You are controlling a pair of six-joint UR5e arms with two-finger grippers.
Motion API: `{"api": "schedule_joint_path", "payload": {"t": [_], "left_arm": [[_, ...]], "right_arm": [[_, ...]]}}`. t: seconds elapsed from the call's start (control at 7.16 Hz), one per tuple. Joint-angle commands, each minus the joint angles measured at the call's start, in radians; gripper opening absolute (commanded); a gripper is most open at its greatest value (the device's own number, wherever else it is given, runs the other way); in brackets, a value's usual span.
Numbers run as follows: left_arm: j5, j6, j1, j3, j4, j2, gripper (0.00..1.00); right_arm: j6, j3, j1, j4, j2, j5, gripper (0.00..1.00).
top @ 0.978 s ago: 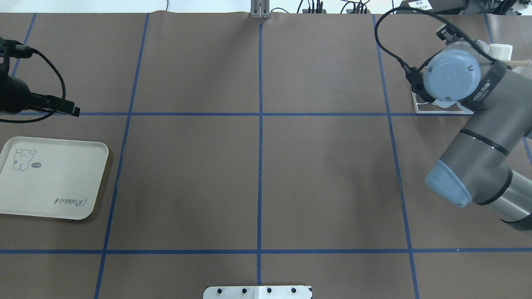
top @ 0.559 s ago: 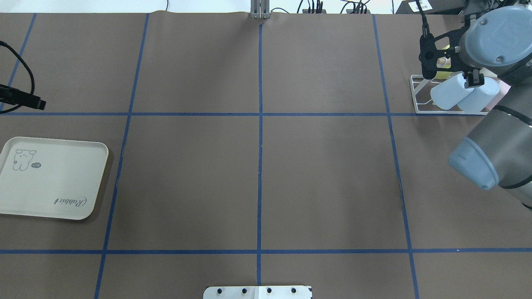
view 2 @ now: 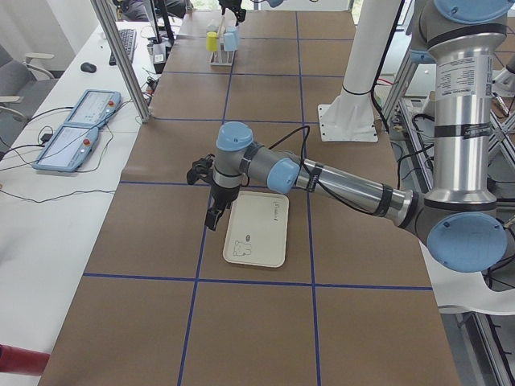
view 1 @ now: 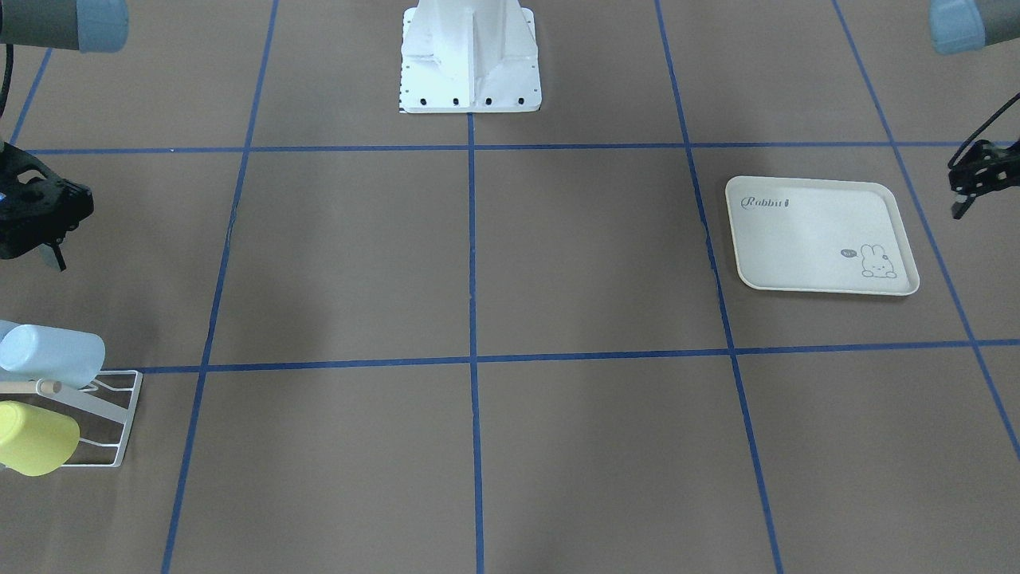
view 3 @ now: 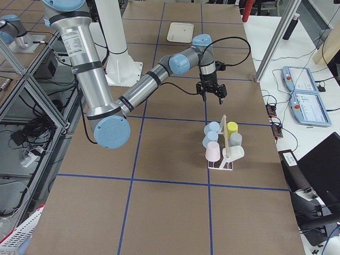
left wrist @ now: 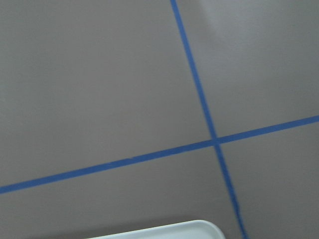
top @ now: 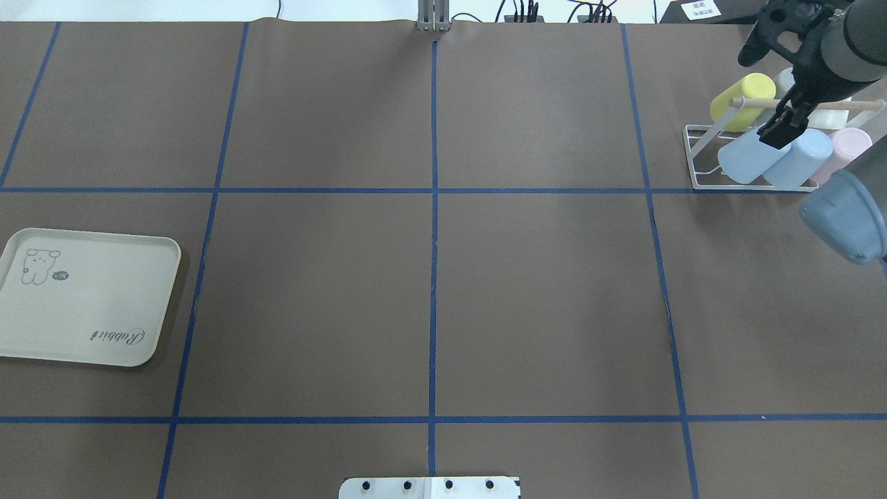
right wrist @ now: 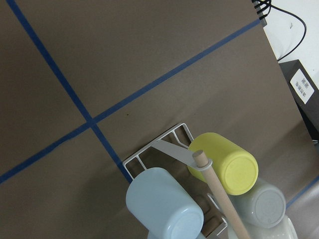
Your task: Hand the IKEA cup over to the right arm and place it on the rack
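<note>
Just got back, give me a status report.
Right gripper open, empty, by rack. Left gripper empty, jaws unclear. Cups on rack. Nothing blocking.

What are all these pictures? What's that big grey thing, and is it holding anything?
It is a robot with two arms at a brown table. Several cameras photographed the same moment: one above, one facing the robot, one at each end of the table, and a small one on each wrist. The right arm ends in the right gripper, a two-finger claw, open and empty near the white rack. On the rack sit a yellow cup, blue cups and a pink cup. The left gripper, also open and empty, is beside the cream rabbit tray. Nothing is being held.
</note>
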State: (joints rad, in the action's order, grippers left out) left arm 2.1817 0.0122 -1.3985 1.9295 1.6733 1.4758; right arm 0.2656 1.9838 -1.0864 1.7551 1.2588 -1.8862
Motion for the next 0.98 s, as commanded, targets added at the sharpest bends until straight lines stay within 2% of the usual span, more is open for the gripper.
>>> {"api": "schedule_joint_path", "payload": {"t": [0.0, 0.14, 0.28, 0.42, 0.56, 0.84], "left_arm": [[0.099, -0.127, -0.146, -0.003, -0.087, -0.099, 1.0], [0.093, -0.133, -0.183, -0.007, -0.086, -0.147, 1.0], [0.095, -0.133, -0.185, -0.029, -0.086, -0.149, 1.0], [0.107, -0.127, -0.201, -0.033, -0.087, -0.153, 1.0], [0.108, -0.121, -0.215, -0.034, -0.083, -0.161, 1.0], [0.124, -0.121, -0.229, -0.02, -0.083, -0.161, 1.0]], "right_arm": [[-0.068, 0.0, -0.035, 0.001, -0.001, -0.068, 0.99], [-0.074, -0.009, -0.071, 0.007, 0.004, -0.13, 0.99], [-0.074, -0.01, -0.098, 0.007, 0.022, -0.17, 0.99], [-0.132, -0.022, -0.118, 0.01, 0.037, -0.172, 0.99], [-0.298, -0.032, -0.148, 0.009, 0.037, -0.219, 0.99], [-0.325, -0.045, -0.275, -0.002, 0.166, -0.359, 0.99]]}}
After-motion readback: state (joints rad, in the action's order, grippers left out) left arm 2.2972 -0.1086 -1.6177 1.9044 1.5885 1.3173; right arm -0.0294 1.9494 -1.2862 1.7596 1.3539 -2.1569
